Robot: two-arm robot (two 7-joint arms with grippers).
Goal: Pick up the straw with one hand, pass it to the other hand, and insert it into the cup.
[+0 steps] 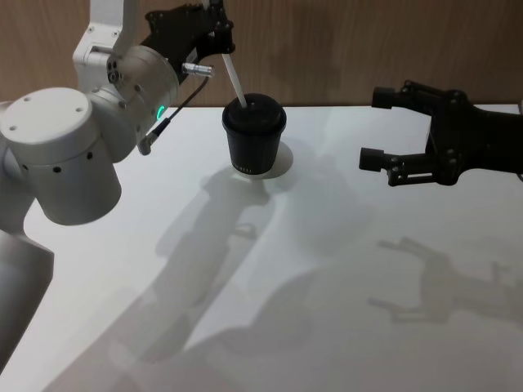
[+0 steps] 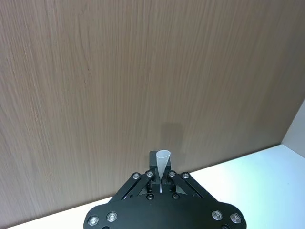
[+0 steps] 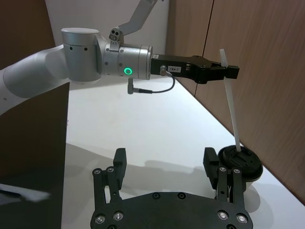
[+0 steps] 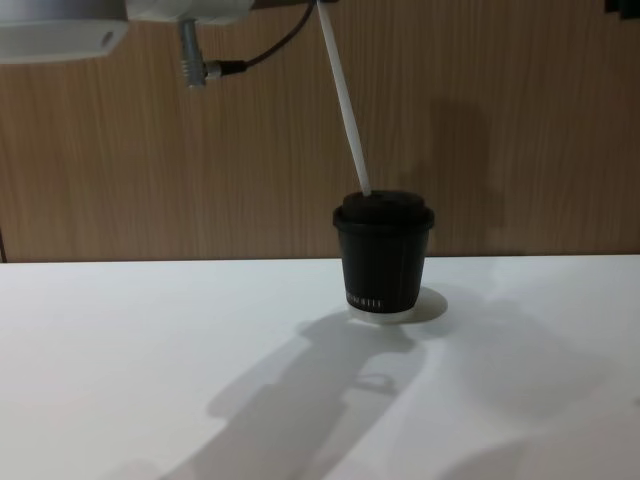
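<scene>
Left gripper holds the straw at the cup lid

The gripper is clamped on the upper end of the tilted white straw, whose lower tip meets the black coffee cup's lid. The cup stands near the worktop's far edge. The right gripper hovers to its right, fingers spread wide, empty.

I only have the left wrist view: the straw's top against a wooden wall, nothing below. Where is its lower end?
Observer: The straw slants down from the left gripper, which is shut on it; its lower tip meets the lid of the cup.
Operator: Is the cup upright?
Observer: Yes, it stands upright on the table, close to the wall.
Operator: And the right arm?
Observer: The right gripper hangs open to the cup's right, apart from it.
</scene>
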